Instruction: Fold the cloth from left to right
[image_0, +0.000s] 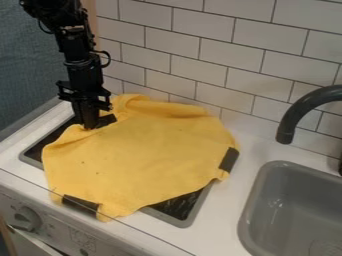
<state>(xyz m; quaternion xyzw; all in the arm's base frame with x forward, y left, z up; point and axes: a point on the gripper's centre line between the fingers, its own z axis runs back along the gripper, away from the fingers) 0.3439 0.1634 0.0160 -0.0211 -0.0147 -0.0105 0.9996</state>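
Note:
The black gripper (87, 124) hangs straight down at the cloth's back left edge, its tip against the fabric. Around that spot the yellow cloth (143, 155) is creased and drawn inward. The rest of the cloth lies spread over the stove top, with a rumpled fold along its back edge. Dark patches show at the cloth's right edge, its front left edge and beside the gripper tip. Whether the gripper has hold of any fabric is hidden.
Parts of the dark stove top (180, 207) show past the cloth at the front right and left. A grey sink (267, 210) and dark faucet (297, 110) are at the right. White wall tiles (200, 55) rise behind; a knob (25, 218) is at the front left.

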